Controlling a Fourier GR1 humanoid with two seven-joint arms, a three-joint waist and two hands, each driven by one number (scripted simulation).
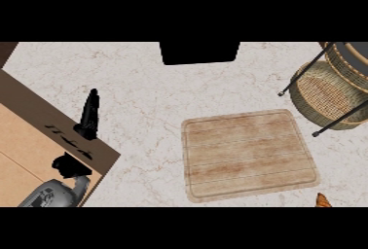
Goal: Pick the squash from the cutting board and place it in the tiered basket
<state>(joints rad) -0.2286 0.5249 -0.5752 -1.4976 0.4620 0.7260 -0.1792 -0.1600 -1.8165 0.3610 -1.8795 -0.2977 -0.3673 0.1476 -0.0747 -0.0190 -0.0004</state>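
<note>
The wooden cutting board (pixel 248 153) lies on the marble counter with nothing on it. A small orange tip (pixel 322 200) pokes in at the lower right edge, just off the board's corner; it may be the squash, and most of it is cut off. The wicker tiered basket (pixel 327 95) on its black frame stands at the upper right, and its lower tier looks empty. My left hand (pixel 88 119) rests at the left with straight fingers pointing up, holding nothing. Its grey forearm (pixel 50 194) comes in at the lower left. My right hand does not show.
A dark box (pixel 200 52) sits at the counter's far edge, top centre. A brown cardboard box (pixel 36 141) takes up the left side under my left hand. Bare marble counter (pixel 151 97) lies between the board, the box and the basket.
</note>
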